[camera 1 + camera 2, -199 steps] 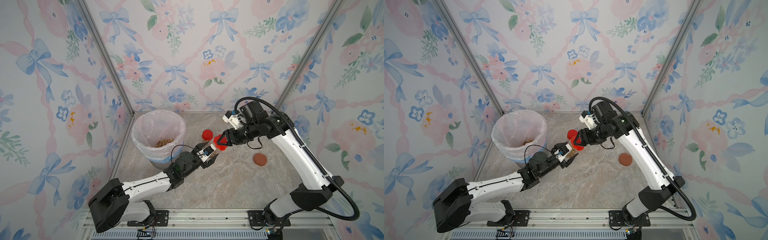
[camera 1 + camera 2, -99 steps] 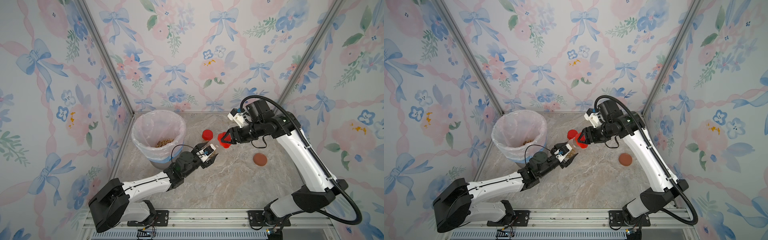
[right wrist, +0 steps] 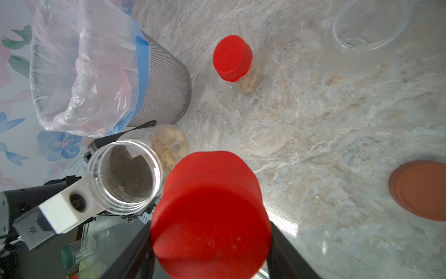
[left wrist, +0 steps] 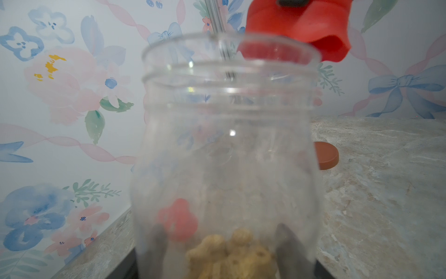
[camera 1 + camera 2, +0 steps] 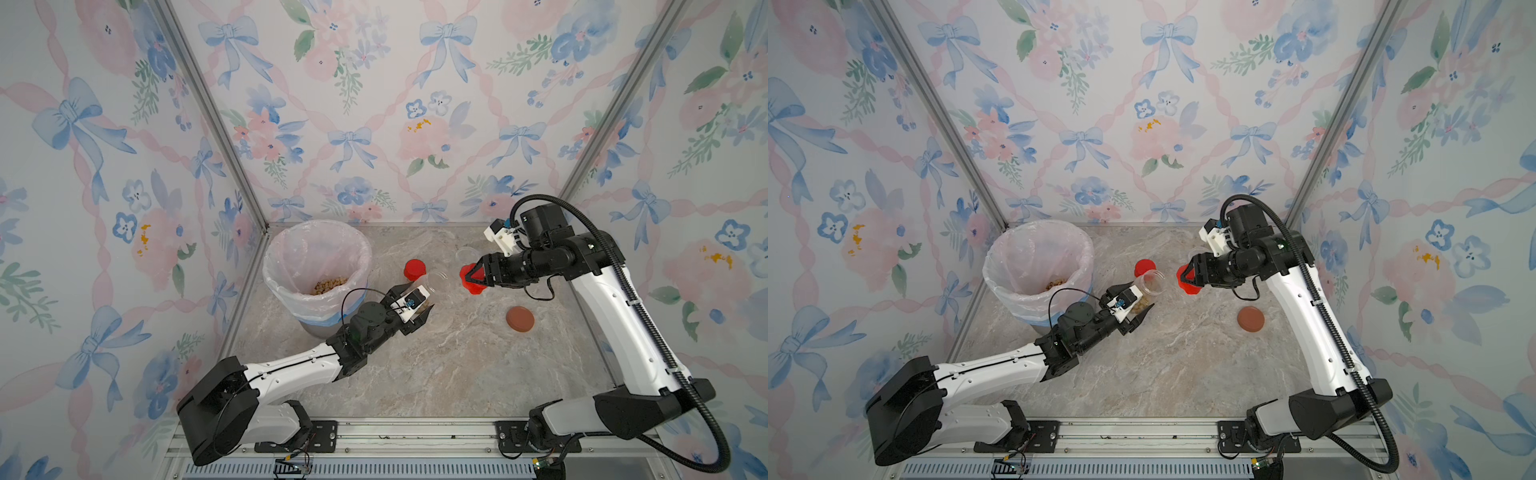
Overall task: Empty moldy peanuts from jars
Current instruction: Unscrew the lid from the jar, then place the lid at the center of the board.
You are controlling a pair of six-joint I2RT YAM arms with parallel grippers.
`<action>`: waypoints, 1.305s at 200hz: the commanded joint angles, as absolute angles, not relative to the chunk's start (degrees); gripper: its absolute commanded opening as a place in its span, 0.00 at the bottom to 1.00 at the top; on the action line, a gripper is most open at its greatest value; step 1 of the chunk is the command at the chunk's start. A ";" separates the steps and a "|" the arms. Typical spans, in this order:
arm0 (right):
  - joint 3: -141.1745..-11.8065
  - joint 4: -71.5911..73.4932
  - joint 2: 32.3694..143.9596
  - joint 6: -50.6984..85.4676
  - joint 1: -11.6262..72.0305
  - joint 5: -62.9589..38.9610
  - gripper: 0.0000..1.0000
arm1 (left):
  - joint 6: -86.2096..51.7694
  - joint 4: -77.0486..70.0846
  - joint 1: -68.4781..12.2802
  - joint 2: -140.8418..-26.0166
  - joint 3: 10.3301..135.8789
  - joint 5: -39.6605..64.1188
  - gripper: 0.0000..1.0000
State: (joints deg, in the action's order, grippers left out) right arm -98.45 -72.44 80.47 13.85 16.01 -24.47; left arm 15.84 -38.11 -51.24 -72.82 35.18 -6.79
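Likely light and slick, the open jar (image 5: 434, 283) is clamped low in the left end effector (image 5: 419, 298), the right end effector (image 5: 473, 278) pinching a red lid (image 5: 473, 289).

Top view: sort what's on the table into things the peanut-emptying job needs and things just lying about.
In the job:
- open clear slim jar of tan peanuts, in the left hand
- red screw lid, in the right hand
- closed red-lidded clear jar
- grey bin with pinkish liner

Lying about:
- empty wide clear jar
- flat round brown lid
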 commanded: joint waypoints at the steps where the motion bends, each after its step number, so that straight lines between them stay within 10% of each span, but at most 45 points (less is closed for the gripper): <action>1: -91.61 -68.47 78.17 13.67 11.39 -22.82 0.51 | 14.92 -39.70 -50.80 -71.90 35.35 -7.29 0.10; 59: -74.95 -51.02 81.50 19.74 0.61 -23.35 0.52 | 14.16 -39.64 -50.83 -71.47 35.16 -5.88 0.10; 261: -92.10 -51.01 119.08 20.16 -3.69 0.82 0.58 | 11.72 -39.51 -51.66 -69.84 34.63 -7.91 0.12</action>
